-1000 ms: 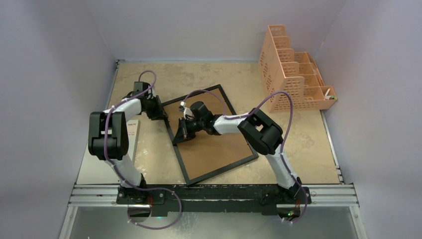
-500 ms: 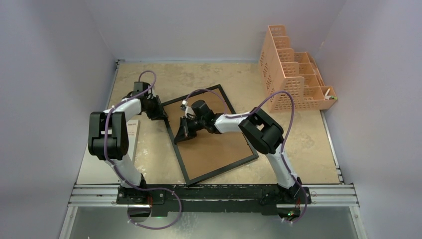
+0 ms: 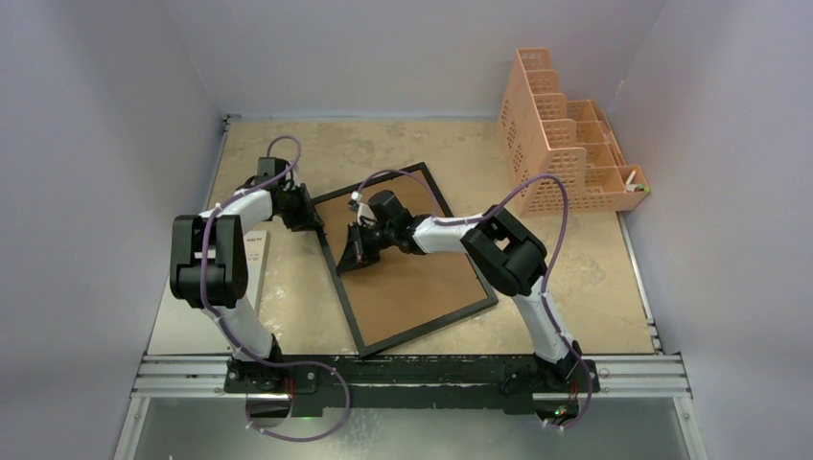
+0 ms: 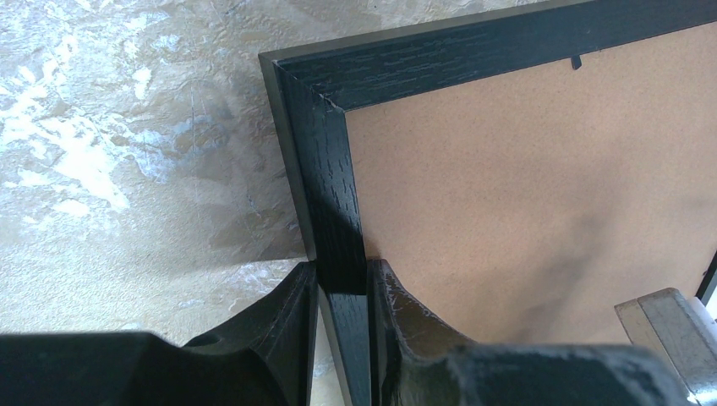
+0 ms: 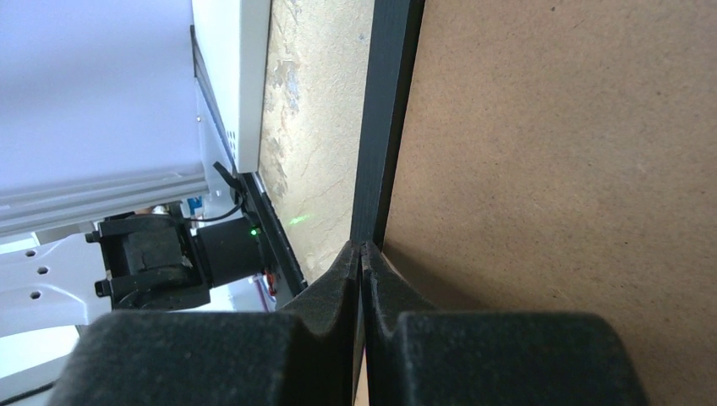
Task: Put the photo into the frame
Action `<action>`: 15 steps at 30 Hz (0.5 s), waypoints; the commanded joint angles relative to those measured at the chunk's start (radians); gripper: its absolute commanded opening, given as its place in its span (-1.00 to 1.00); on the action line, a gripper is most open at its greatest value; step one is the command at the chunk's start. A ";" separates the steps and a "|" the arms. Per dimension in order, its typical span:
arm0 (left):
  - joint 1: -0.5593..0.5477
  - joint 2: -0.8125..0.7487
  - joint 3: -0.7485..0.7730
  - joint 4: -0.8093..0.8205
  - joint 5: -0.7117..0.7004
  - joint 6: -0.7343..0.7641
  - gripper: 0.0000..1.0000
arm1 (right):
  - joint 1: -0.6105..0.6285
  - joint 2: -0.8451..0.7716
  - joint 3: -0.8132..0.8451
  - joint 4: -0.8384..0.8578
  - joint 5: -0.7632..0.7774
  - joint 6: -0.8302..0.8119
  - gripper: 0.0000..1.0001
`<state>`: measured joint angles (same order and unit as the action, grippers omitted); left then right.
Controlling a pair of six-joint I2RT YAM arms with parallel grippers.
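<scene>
The frame (image 3: 429, 329) lies face down in the middle of the table, its brown board back (image 3: 412, 278) up. My left gripper (image 3: 309, 218) is shut on the frame's black left rail (image 4: 330, 169) close to the far-left corner, one finger on each side of it (image 4: 342, 271). My right gripper (image 3: 349, 257) rests further along that rail with its foam fingers pressed together (image 5: 361, 249). Their tips touch the seam between the rail (image 5: 385, 101) and the board (image 5: 550, 169). I cannot tell whether anything thin is pinched between them. The photo's printed side shows in no view.
A peach mesh organizer (image 3: 566, 144) stands at the back right. A thick white box (image 3: 254, 251) lies on the table beside the left arm, left of the frame. Walls close in the table on three sides.
The right wrist has drifted slightly toward the far side while its fingertips stay on the frame's left rail. The left arm and the frame have not moved.
</scene>
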<state>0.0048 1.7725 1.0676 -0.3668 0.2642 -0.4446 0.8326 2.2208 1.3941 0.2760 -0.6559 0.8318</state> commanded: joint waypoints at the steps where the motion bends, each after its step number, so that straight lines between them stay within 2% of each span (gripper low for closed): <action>1: -0.011 0.051 -0.044 -0.037 -0.041 0.024 -1.00 | -0.015 0.071 0.000 -0.198 0.185 -0.087 -0.87; 7: -0.011 0.049 -0.046 -0.039 -0.049 0.024 -1.00 | -0.015 0.090 0.022 -0.273 0.263 -0.119 -0.77; 15: -0.011 0.048 -0.046 -0.042 -0.057 0.023 -1.00 | -0.015 0.114 0.024 -0.375 0.352 -0.130 -0.48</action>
<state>0.0044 1.7725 1.0676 -0.3672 0.2573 -0.4446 0.8421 2.2253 1.4612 0.1196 -0.6010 0.8001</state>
